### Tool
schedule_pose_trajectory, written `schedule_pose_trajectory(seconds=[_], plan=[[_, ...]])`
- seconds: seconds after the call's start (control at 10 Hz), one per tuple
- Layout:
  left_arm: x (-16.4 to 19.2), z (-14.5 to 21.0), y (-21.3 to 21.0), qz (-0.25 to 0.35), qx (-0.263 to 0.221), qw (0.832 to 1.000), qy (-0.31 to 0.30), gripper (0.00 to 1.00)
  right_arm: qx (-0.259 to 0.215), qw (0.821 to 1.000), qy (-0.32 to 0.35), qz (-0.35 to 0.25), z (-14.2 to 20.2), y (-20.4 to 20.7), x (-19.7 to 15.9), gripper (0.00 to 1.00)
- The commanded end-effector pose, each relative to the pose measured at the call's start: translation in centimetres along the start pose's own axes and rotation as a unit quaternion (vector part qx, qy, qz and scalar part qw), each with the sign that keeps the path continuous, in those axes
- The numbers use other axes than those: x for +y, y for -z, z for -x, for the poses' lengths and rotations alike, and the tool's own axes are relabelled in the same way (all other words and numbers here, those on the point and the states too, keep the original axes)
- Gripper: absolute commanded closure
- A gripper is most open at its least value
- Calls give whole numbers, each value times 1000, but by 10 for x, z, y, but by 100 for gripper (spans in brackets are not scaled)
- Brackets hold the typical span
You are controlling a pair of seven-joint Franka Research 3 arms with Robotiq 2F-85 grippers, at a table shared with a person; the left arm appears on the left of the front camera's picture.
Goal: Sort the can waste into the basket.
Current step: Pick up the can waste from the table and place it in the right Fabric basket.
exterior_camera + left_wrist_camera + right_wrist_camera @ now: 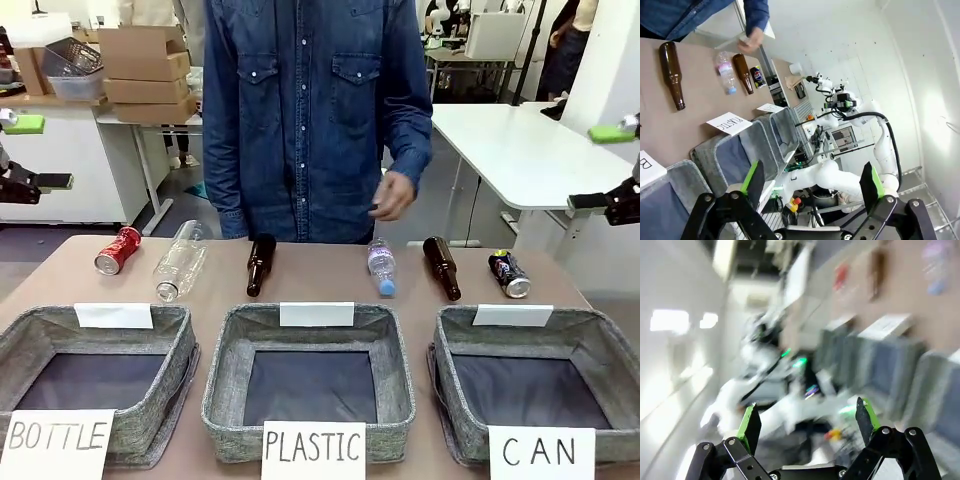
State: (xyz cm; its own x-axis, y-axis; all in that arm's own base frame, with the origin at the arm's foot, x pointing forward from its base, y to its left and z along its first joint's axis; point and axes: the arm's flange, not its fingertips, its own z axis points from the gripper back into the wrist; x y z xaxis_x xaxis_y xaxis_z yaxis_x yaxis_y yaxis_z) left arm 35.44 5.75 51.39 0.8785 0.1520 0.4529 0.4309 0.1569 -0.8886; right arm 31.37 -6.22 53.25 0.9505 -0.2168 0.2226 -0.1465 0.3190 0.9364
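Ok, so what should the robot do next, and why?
Probably lower the right tool toward the dark can: that tool is open and empty, and the can lies nearest it, just beyond the basket marked CAN.

Black links, green strips (748, 177), white shell

My left fingers (756, 185) were black linked bars with silver screws at the joints and bright green strips on the outer faces; my right fingers (751, 427) were built alike. My right arm (832, 175) was white and rounded, with a black cable (891, 139) running along it.
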Motion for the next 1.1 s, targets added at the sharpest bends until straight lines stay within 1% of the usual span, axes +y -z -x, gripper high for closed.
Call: schedule_pose_trajectory(seconds=[0.0,0.1,0.2,0.3,0.4,0.5,0.6,0.7,0.8,0.9,1.0], plan=[[2,-2,-3,3,6,1000,13,0,-151,903,-87,393,0,22,-2,0],[2,-2,-3,3,6,1000,13,0,-144,877,-100,447,-2,17,-6,0],[2,-2,-3,3,6,1000,13,0,-124,874,-99,459,1,8,-7,0],[2,-2,-3,3,6,1000,13,0,-110,863,-92,485,4,-2,-7,0],[2,-2,-3,3,6,1000,13,0,-122,874,-71,464,7,-11,-4,0],[2,-2,-3,3,6,1000,13,0,-92,941,-122,303,-9,-2,1,0],[2,-2,-3,3,6,1000,13,0,-113,912,-127,374,-11,-12,2,0],[2,-2,-3,3,6,1000,13,0,9,957,-215,196,1,-12,10,0],[2,-2,-3,3,6,1000,13,0,12,965,-217,149,13,-36,11,0],[2,-2,-3,3,6,1000,13,0,-34,963,-203,174,27,-53,12,0],[2,-2,-3,3,6,1000,13,0,-39,959,-210,184,36,-58,14,0]])
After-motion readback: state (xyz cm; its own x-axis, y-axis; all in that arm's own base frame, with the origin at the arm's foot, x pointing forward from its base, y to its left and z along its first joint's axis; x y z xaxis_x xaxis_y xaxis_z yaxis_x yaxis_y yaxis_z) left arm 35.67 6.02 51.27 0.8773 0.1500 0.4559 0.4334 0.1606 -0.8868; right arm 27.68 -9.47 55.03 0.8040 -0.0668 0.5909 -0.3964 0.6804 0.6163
